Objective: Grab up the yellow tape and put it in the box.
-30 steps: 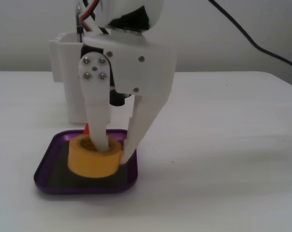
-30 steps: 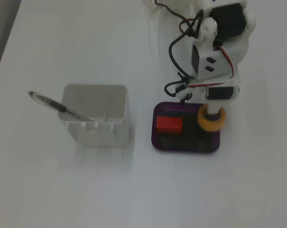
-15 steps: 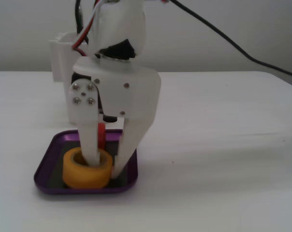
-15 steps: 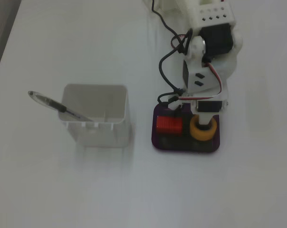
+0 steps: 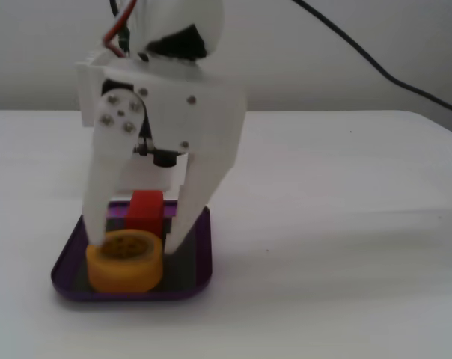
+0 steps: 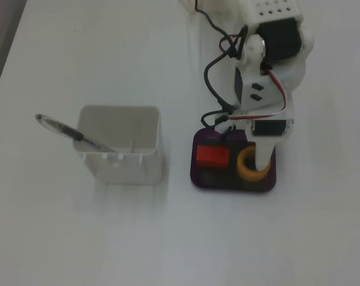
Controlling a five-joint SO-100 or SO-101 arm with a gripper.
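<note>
yellow tape (image 5: 126, 260) lies flat, core up, in the box (image 5: 196, 283) at the middle of its near side in a fixed view, directly under the claw (image 5: 134, 243); fingers straddle it, apparently open.

No readable text, labels, brands or numbers in either fixed view; gripper (image 5: 136, 243), yellow tape (image 5: 125, 262), box (image 5: 196, 280), red block (image 6: 213, 156) and white container (image 6: 123, 146) all unmarked
</note>
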